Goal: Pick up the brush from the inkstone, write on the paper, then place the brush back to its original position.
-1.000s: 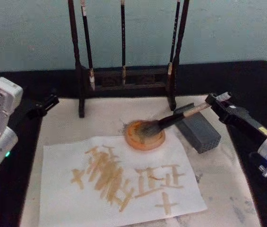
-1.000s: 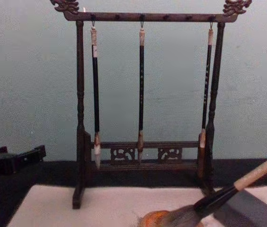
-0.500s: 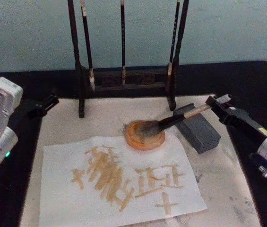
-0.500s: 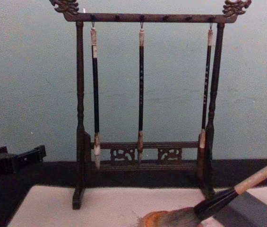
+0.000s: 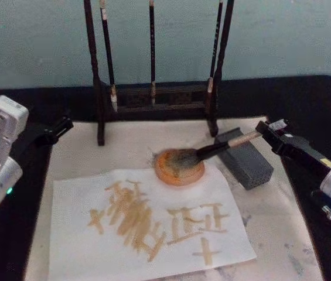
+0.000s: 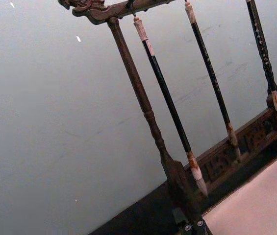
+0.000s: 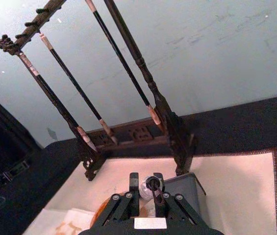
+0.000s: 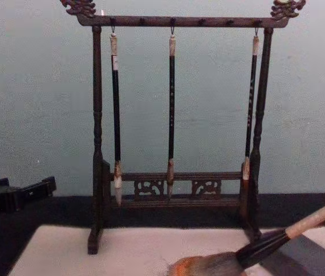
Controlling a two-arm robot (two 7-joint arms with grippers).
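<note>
Brush (image 5: 215,149) at rest across two supports: its bristle head lay in the round orange inkstone (image 5: 170,177), and its handle was held up by the right claw over the grey block (image 5: 250,165) just beside the dish, rising toward the robot's right. The right claw (image 5: 264,128) met the handle's far end. In the right wrist view its fingers (image 7: 134,182) sat closed against either side of that end, so the claw was judged to be gripping the brush. Writing appeared complete, and release was the step left.

Risk lay in that release. Fingers opening unevenly, or pulling away along the handle, could drag the brush off the dish, roll it, or flick wet bristles onto the paper (image 5: 83,246). A tug could also shift the dish.

The brush showed a thick pale tan handle, a glossy black lower section and a bushy grey-brown head splayed in the dish. The paper lay in front of the inkstone, its far edge meeting the dish, and carried tan strokes. Beneath lay a stained off-white mat (image 5: 288,234) on the black counter (image 5: 311,99). Behind stood the wooden rack (image 5: 153,96) with three thin brushes (image 8: 172,109) hanging. The left claw (image 5: 58,126) was parked at the mat's left edge.
</note>
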